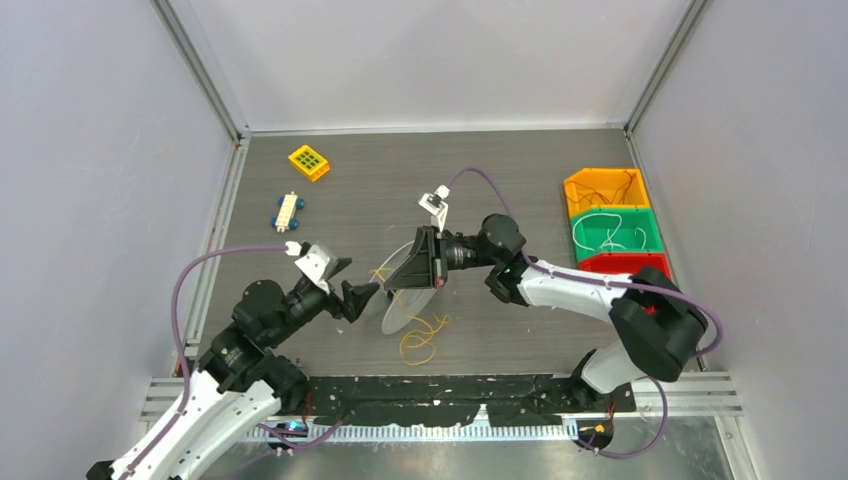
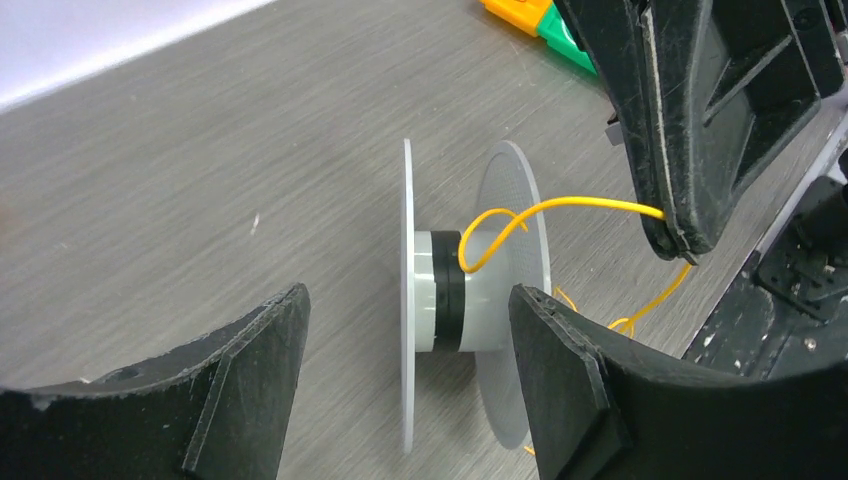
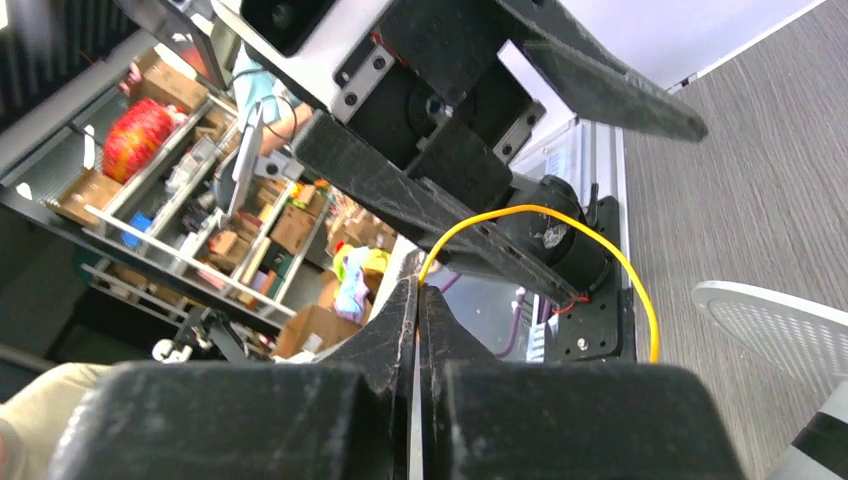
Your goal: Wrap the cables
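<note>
The cable is a thin yellow wire with one loop round the core of a spool that has two clear-white flanges. The spool stands on its rims at mid table. My right gripper is shut on the cable at its fingertips, just right of and above the spool. More cable lies curled on the table in front. My left gripper is open, its fingers short of the spool and above it, not touching it. In the top view, the left gripper faces the right gripper.
Orange, green and red bins holding wires stand at the right. A yellow block and a white toy with blue wheels lie at the back left. Purple arm cords arc over both arms.
</note>
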You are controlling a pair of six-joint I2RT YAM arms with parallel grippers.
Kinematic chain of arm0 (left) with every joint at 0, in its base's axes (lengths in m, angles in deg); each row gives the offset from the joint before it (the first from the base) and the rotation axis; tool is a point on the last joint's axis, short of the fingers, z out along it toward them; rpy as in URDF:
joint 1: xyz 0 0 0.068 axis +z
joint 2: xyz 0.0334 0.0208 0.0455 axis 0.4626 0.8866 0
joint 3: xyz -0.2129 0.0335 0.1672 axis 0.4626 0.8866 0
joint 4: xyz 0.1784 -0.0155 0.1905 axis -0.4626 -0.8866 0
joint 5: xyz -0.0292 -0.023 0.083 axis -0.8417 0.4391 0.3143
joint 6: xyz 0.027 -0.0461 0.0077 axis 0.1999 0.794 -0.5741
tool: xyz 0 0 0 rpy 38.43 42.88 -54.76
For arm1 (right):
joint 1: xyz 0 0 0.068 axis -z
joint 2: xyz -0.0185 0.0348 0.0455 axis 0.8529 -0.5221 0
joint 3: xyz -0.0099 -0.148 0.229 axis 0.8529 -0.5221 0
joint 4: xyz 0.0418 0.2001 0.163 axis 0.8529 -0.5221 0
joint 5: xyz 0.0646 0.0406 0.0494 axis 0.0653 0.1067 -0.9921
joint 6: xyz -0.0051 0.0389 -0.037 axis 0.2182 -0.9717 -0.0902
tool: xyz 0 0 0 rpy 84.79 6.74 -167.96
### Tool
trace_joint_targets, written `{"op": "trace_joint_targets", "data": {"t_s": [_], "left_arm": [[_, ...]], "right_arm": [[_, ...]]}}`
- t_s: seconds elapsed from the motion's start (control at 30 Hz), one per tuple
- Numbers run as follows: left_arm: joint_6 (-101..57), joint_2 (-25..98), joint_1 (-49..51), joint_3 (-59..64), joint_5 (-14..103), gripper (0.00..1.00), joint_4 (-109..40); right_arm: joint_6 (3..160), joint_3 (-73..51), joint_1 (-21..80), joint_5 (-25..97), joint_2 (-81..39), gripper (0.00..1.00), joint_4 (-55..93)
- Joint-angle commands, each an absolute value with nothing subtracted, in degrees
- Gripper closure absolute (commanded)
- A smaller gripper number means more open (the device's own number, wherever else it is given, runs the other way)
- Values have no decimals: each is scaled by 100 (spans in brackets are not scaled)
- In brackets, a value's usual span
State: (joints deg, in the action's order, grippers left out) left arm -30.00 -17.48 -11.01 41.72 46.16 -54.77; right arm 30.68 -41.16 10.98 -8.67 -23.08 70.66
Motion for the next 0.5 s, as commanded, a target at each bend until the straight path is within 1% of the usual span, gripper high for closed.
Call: {"op": "trace_joint_targets", "data": {"t_s": [0.0,0.1,0.3,0.47], "left_arm": [[-2175,-1804,-1094,4666,4933,26,-4326],[-2025,-1733,-1094,4805,4886,26,-4032],[-1821,-1735,-1094,5148,5007,26,-3312],[-1711,-1742,-1094,5390,4986,26,-2763]], "right_arm": [[1824,-4297,1162,-647,-2722,95,9560],[1736,-4377,1181,-592,-2810,95,9841],[2010,-4488,1217,-535,-2738,94,9511],[2071,-4558,1218,-541,-2755,95,9523]]}}
